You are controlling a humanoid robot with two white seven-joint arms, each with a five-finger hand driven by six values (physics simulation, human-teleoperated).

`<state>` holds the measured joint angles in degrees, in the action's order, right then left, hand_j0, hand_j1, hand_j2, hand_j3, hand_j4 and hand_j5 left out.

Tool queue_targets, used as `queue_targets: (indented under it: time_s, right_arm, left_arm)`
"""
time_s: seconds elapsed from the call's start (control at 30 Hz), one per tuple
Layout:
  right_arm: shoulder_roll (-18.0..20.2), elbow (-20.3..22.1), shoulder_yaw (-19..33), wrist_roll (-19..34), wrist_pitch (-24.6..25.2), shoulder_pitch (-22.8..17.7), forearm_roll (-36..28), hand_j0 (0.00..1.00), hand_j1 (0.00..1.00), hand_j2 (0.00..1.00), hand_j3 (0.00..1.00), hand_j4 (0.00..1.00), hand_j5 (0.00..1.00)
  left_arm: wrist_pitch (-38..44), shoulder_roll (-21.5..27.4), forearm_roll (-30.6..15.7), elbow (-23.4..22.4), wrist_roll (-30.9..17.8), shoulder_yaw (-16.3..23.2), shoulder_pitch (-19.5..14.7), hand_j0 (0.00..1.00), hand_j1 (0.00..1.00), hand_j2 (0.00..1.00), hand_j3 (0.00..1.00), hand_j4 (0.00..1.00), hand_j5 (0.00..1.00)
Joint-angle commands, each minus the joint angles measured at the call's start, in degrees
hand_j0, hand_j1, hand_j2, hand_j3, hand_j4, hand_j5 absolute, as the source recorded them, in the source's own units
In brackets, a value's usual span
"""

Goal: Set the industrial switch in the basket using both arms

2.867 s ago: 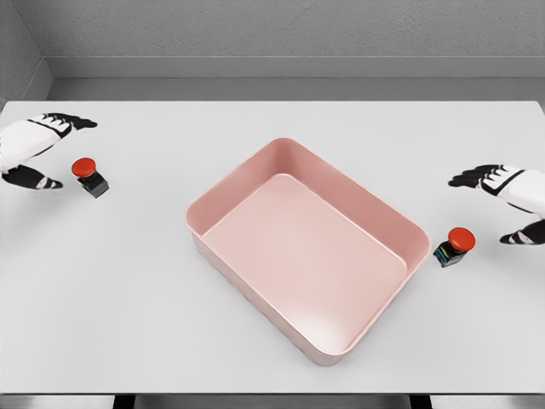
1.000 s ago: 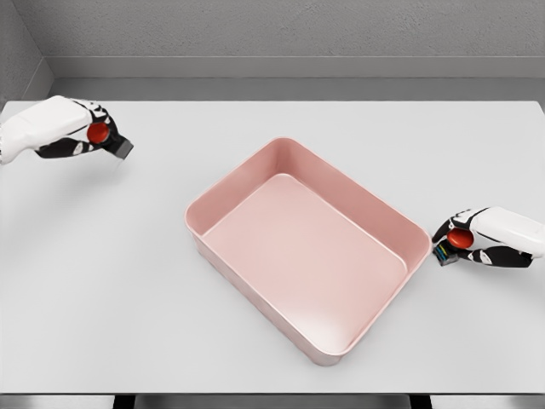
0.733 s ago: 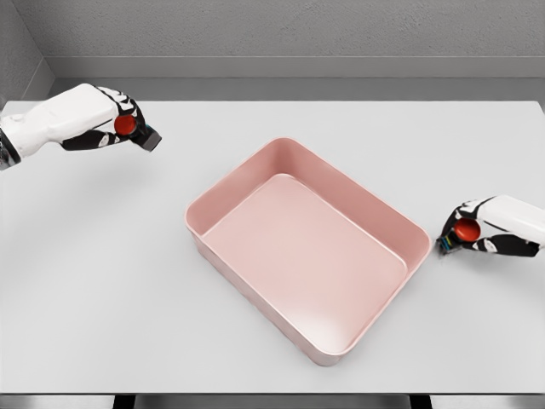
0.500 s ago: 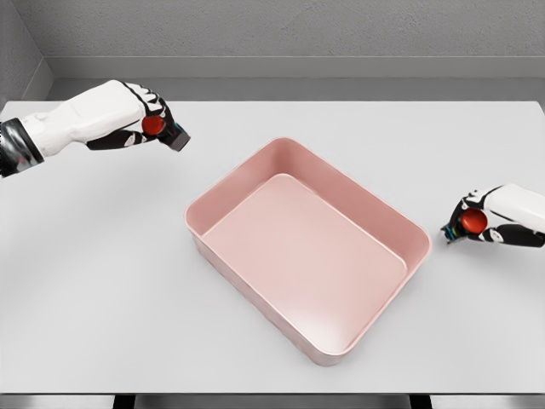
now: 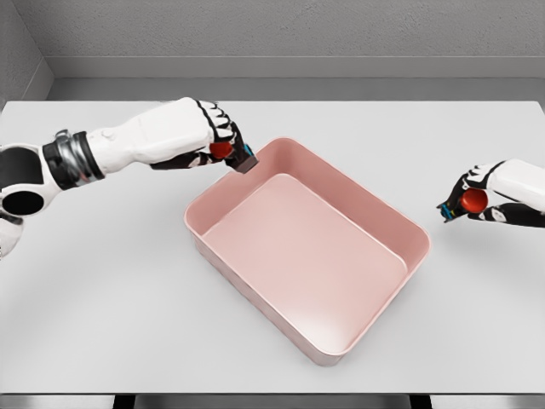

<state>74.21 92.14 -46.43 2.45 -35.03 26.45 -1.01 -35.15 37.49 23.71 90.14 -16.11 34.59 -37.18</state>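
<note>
The white table [image 5: 102, 298] carried the pink basket [image 5: 255, 285] square in the middle, turned at an angle and with nothing in it, a sensible spot since either arm could reach it. The left arm stretched far in from the picture's left, and the left hand [image 5: 213, 141] hovered at the basket's far-left corner, fingers curled tight around one industrial switch [image 5: 228, 152], its red button peeking out and dark base jutting towards the rim, seemingly lined up for a drop. Over on the other side, the right hand [image 5: 494, 192] was lifted off the table, well apart from the basket, clamped on the second switch [image 5: 464, 202], dark base facing the basket.
</note>
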Motion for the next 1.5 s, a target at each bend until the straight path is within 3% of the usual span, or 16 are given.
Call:
queue_targets:
  time_s: [0.0, 0.13, 0.17, 0.2, 0.23, 0.6, 0.9, 0.97, 1.3, 1.37, 1.4, 1.43, 1.47]
  right_arm:
    - [0.49, 2.52, 0.37, 0.02, 0.03, 0.00, -0.40, 0.45, 0.45, 0.45, 0.45, 0.45, 0.45]
    - [0.32, 4.98, 0.64, 0.02, 0.03, 0.88, -0.31, 0.45, 0.45, 0.45, 0.45, 0.45, 0.45]
    - [0.23, 5.07, 0.64, 0.02, 0.03, 0.97, -0.31, 0.45, 0.45, 0.45, 0.45, 0.45, 0.45]
    - [0.23, 5.86, 0.64, 0.10, 0.03, 1.23, -0.31, 0.45, 0.45, 0.45, 0.45, 0.45, 0.45]
    - [0.23, 6.48, 0.64, 0.10, 0.03, 1.58, -0.31, 0.45, 0.45, 0.45, 0.45, 0.45, 0.45]
    - [-2.41, 8.94, 0.55, 1.95, 0.03, 2.46, 0.21, 0.45, 0.45, 0.45, 0.45, 0.45, 0.45]
    - [-4.16, 9.03, 0.46, 2.21, 0.03, 2.64, 0.30, 0.45, 0.45, 0.45, 0.45, 0.45, 0.45]
    - [-6.80, 9.03, 0.37, 4.32, 0.03, 2.64, 0.30, 0.45, 0.45, 0.45, 0.45, 0.45, 0.45]
    - [-16.47, 9.03, 0.37, 4.85, 0.03, 4.48, 3.90, 0.47, 0.47, 0.47, 0.47, 0.47, 0.47]
    - [-18.14, 9.03, 0.37, 7.57, 0.03, 4.92, 3.99, 0.60, 0.60, 0.60, 0.60, 0.60, 0.60]
    - [-18.58, 9.03, 0.37, 7.66, 0.03, 4.92, 3.99, 0.76, 0.76, 0.76, 0.76, 0.76, 0.76]
    - [-19.45, 9.03, 0.37, 7.66, 0.03, 4.92, 5.31, 1.00, 1.00, 1.00, 1.00, 1.00, 1.00]
    - [-20.25, 9.03, 0.37, 7.66, 0.03, 4.92, 6.37, 1.00, 1.00, 1.00, 1.00, 1.00, 1.00]
  left_arm:
    - [0.15, -1.45, -0.51, 1.79, -0.50, 1.71, -0.09, 0.48, 0.48, 0.48, 0.48, 0.48, 0.48]
    - [0.15, -3.21, -0.42, 3.11, -1.11, 5.05, -1.67, 0.50, 0.50, 0.50, 0.50, 0.50, 0.50]
    - [0.15, -3.73, -0.33, 3.20, -1.20, 5.40, -2.11, 0.58, 0.58, 0.58, 0.58, 0.58, 0.58]
    - [0.15, -4.26, -0.60, 3.29, -1.11, 5.75, -2.55, 0.89, 0.89, 0.89, 0.89, 0.89, 0.89]
    - [0.15, -4.26, -0.77, 3.29, -1.02, 5.58, -2.64, 1.00, 1.00, 1.00, 1.00, 1.00, 1.00]
    - [0.15, -6.02, -0.77, 5.40, -0.76, 5.66, -5.01, 1.00, 1.00, 1.00, 1.00, 1.00, 1.00]
    - [0.15, -5.41, 0.02, 5.58, -1.20, 5.66, -5.01, 1.00, 1.00, 1.00, 1.00, 1.00, 1.00]
    - [0.15, -5.23, -0.33, 5.58, -1.11, 5.31, -5.01, 1.00, 1.00, 1.00, 1.00, 1.00, 1.00]
    - [0.15, -1.89, -2.18, 5.22, -0.94, 3.29, -4.66, 1.00, 1.00, 1.00, 1.00, 1.00, 1.00]
    - [0.15, -0.66, -2.53, 5.05, -0.94, 2.85, -4.57, 1.00, 1.00, 1.00, 1.00, 1.00, 1.00]
    - [0.15, -0.48, -2.62, 4.70, -0.94, 2.77, -4.57, 1.00, 1.00, 1.00, 1.00, 1.00, 1.00]
    - [0.15, 0.30, -2.97, 4.70, -0.94, 2.76, -4.48, 1.00, 1.00, 1.00, 1.00, 1.00, 1.00]
    - [0.15, 1.01, -3.06, 4.61, -0.94, 2.76, -4.31, 1.00, 1.00, 1.00, 1.00, 1.00, 1.00]
